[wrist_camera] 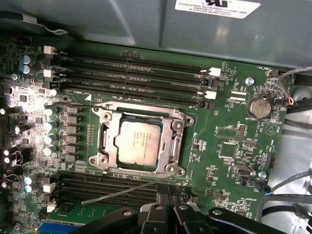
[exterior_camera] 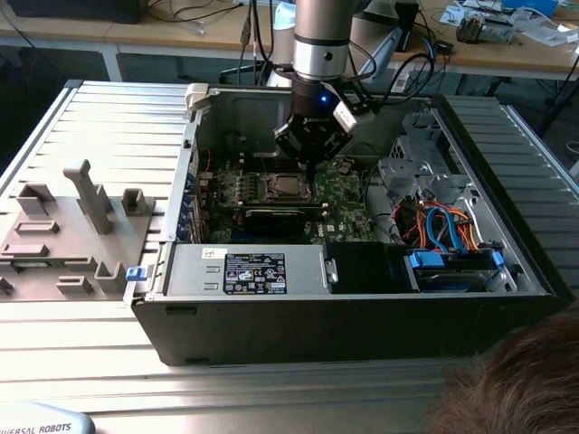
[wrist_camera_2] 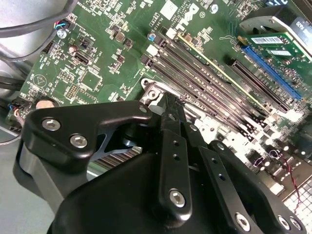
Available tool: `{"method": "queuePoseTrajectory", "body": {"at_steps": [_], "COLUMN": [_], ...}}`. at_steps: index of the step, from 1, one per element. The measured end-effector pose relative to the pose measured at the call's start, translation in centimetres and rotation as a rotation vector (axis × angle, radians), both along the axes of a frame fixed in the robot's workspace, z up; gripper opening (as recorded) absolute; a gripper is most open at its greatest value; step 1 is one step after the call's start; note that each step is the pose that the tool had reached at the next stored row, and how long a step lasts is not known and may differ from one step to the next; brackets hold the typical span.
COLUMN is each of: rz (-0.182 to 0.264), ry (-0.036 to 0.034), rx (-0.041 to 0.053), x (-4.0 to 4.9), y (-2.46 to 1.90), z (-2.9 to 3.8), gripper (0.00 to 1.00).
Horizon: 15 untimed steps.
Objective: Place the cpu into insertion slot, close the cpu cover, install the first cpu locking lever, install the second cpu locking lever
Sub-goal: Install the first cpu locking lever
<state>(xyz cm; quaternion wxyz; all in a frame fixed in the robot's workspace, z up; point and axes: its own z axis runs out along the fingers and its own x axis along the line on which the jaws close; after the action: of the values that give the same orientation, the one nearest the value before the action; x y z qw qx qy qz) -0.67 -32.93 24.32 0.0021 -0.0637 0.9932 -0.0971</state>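
The gripper [wrist_camera: 168,207], seemingly closed on nothing, is held just beside the covered cpu [wrist_camera: 139,142], by a loose lever [wrist_camera: 124,192]

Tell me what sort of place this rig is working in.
Probably a robotics lab or test workshop: an open computer case lies on a ribbed metal table, grey fixture blocks sit beside it, and a cluttered workbench stands behind.

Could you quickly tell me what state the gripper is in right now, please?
Gripper: fingers shut together with nothing between them, tips over the motherboard beside the cpu cover, which lies closed around the cpu.
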Motion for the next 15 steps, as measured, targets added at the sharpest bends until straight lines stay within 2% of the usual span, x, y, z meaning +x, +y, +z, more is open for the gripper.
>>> {"method": "queuePoseTrajectory", "body": {"at_steps": [15], "rz": [0.046], "ry": [0.0000], "rx": [-0.0187], "x": [0.00], "y": [0.00], "z": [-0.02], "gripper": [0.11]}}
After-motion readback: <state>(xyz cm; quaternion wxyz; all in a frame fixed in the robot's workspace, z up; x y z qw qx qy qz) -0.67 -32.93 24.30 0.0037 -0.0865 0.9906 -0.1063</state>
